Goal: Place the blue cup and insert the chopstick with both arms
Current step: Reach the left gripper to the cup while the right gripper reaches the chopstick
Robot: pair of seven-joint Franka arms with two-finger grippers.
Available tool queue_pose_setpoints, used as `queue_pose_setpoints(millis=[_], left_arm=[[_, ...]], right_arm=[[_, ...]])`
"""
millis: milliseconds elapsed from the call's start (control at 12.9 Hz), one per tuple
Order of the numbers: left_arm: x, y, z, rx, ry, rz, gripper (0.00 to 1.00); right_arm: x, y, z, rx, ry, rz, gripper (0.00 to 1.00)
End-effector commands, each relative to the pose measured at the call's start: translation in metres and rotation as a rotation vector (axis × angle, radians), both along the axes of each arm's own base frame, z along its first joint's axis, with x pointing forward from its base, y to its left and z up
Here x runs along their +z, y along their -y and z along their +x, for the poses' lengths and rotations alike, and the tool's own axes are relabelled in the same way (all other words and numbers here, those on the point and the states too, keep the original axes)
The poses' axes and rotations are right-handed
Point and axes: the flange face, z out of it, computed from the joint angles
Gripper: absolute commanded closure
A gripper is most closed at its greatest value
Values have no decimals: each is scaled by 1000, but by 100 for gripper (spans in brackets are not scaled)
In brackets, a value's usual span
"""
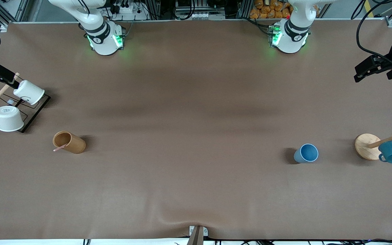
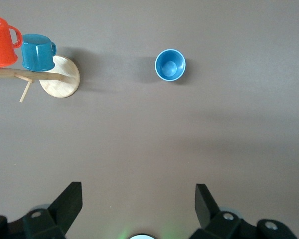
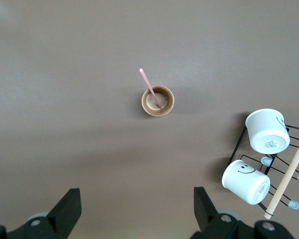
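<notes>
Bare table all round the blue cup [image 1: 307, 153]; mug tree [image 1: 368, 146] nearby, toward the left arm's end.

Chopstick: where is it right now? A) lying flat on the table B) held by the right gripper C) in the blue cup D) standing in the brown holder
D: the pink chopstick leans inside the brown holder, its tip sticking out over the rim; the blue cup is empty.

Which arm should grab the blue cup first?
Left. The blue cup stands at the left arm's end of the table, and the open left gripper looks down on it. The right gripper is over the brown holder with the chopstick.
</notes>
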Motion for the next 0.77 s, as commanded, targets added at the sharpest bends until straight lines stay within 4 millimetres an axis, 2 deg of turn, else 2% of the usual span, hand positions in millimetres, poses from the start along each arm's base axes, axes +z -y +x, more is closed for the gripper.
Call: queue_pose_setpoints(millis=[0,232,387,542,697], left_arm=[[4,7,-5,-25,10,-18,0],[6,2,-2,-20,14,-15,0],[-25,-1,17,-19,-33,-25,0],[-70,-22,45,15,-35,-32,0],[-117,-25,64,14,-35,-37,0]], right_arm=[[3,-2,2,4,2,9,0],[3,-2,2,4,2,9,0],[3,-2,2,4,2,9,0],[2,-2,2,4,1,9,0],[1,-5,3,8,-4,9,0]])
